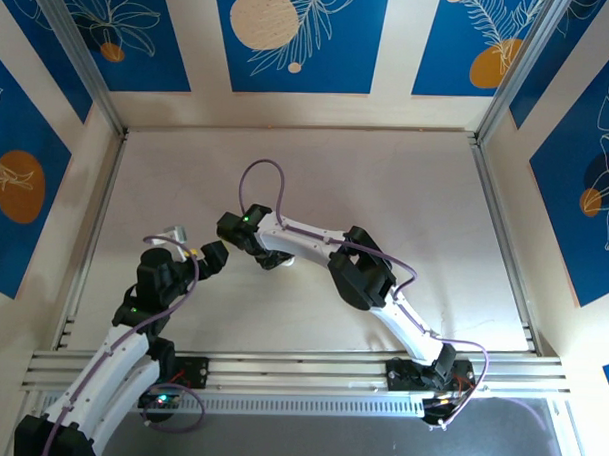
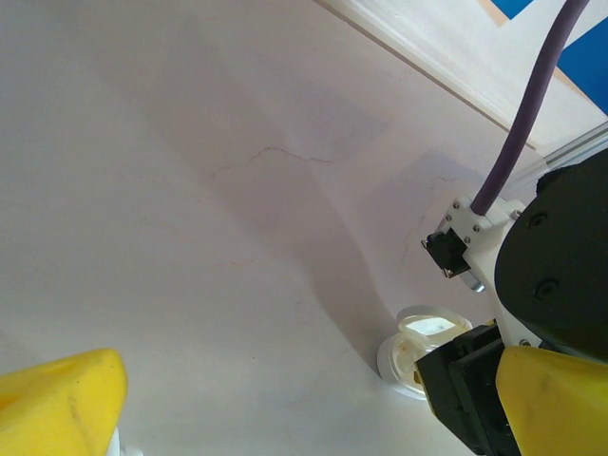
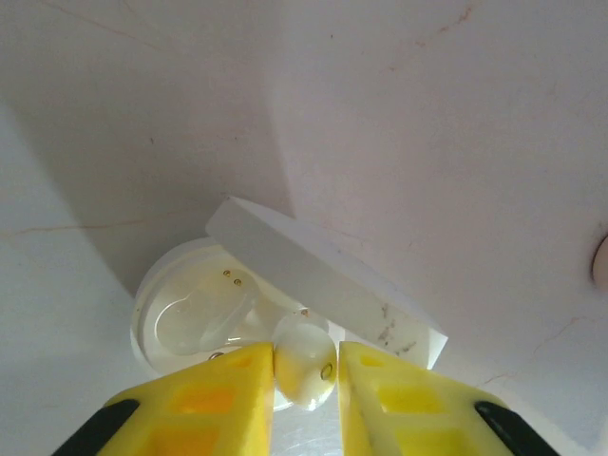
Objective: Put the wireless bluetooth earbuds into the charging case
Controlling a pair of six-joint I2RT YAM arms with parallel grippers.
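Currently clamping white earbud [image 3: 302,372] in right end effector [image 3: 306,353], just over open charging case [image 3: 190,318] on desk [image 3: 456,142]. Holding left end effector [image 2: 304,399] spread wide, empty, near case. Risk of snagging on raised lid [image 3: 323,271], seating crooked, nudging unheld case. Cannot see receiving well behind fingers [image 3: 218,399].

earbud [image 3: 304,369]: glossy white from where I sit, one gold dot.
case [image 3: 185,318]: white shell, creamy inside, gold pins.
right gripper [image 3: 306,378]: yellow fingers, black behind.
left gripper [image 2: 285,399]: yellow as well.
table [image 1: 406,192]: pale cream, faint brownish hairlines.
walls [image 1: 330,59]: blue panels, white leaf outlines; cream disc at 12 o'clock, orange discs at 9 and 3.
arms [image 1: 304,233]: white shells, black joints, purple cables.
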